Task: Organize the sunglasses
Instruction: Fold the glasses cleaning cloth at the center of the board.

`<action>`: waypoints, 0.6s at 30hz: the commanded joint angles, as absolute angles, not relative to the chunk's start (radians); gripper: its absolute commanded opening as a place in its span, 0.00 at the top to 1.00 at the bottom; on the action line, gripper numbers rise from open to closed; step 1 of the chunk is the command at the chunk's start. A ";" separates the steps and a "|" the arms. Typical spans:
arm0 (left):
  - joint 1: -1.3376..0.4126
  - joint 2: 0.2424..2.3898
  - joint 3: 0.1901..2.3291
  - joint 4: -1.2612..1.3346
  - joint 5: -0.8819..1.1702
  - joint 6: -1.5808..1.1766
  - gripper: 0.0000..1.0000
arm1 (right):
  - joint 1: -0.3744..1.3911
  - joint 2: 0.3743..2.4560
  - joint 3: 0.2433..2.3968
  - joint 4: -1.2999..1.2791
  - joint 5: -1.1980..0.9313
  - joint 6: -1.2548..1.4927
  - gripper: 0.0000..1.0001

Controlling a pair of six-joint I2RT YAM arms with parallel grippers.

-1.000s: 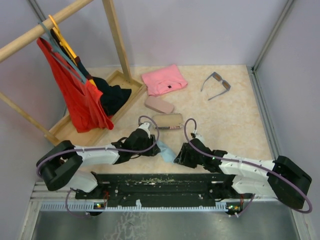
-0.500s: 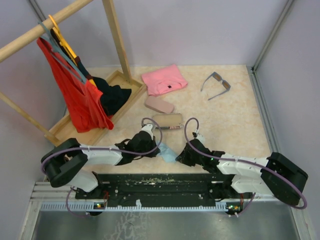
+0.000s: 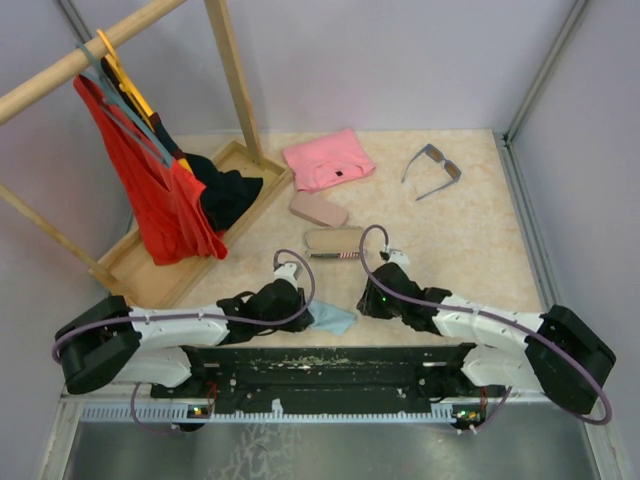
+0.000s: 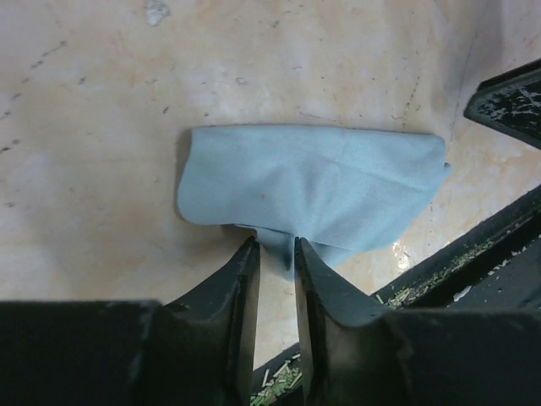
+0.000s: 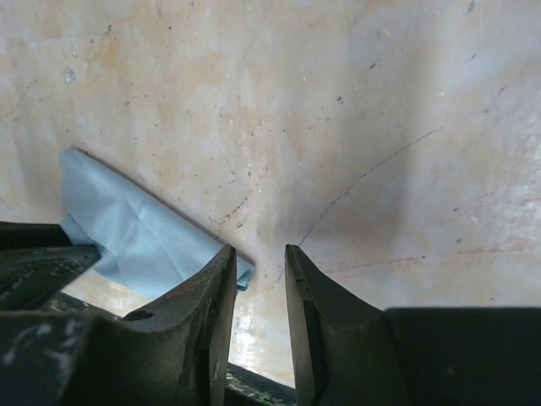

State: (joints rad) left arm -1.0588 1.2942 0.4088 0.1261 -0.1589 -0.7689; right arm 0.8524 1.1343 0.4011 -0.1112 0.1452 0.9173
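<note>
one pair of sunglasses [image 3: 441, 161], grey-blue in the frame and dark in the lenses, lies at the far right of the beige tabletop [image 3: 480, 240]. its temples are unfolded, and it is well apart from both arms and from everything else. i see it in the overhead view only.

two oblong cases lie near the table's middle: a pink case [image 3: 319, 208] and, nearer the arms, a tan case with a striped edge [image 3: 335, 241]. they are close but not touching. a folded pink garment [image 3: 328, 158] lies beyond them. at far left a wooden rack [image 3: 232, 75] rises from a wooden tray [image 3: 140, 265]. a red garment [image 3: 150, 190] hangs from its rail, and a black garment [image 3: 230, 195] is heaped in the tray.

at the near edge, between the two grippers, a light blue cloth [image 4: 313, 182] lies folded on the table.

left gripper [image 4: 276, 245]: low over the table, fingers drawn close together, with the cloth's near hem at the narrow gap. i read it as not clamped on the cloth.

right gripper [image 5: 260, 252]: just right of the cloth, fingers parted a little over bare tabletop, nothing between them. in its wrist view a corner of the cloth reaches the tip of the left-hand finger; i cannot tell whether they touch.
</note>
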 commanded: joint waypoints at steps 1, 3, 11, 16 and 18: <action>-1.061 1.245 0.414 -0.058 -0.270 -0.777 0.66 | 0.846 1.070 0.472 -0.207 0.190 0.738 0.66; -1.062 1.223 0.427 -0.088 -0.293 -0.774 0.61 | 0.845 1.019 0.474 -0.208 0.169 0.661 0.63; -1.061 1.126 0.418 -0.195 -0.383 -0.807 0.59 | 1.013 1.043 0.587 -0.312 0.180 0.444 0.59; -1.060 1.052 0.394 -0.238 -0.417 -0.842 0.66 | 1.155 1.200 0.678 -0.349 0.211 0.379 0.59; -1.060 1.022 0.385 -0.258 -0.430 -0.858 0.66 | 1.189 1.265 0.730 -0.380 0.252 0.391 0.60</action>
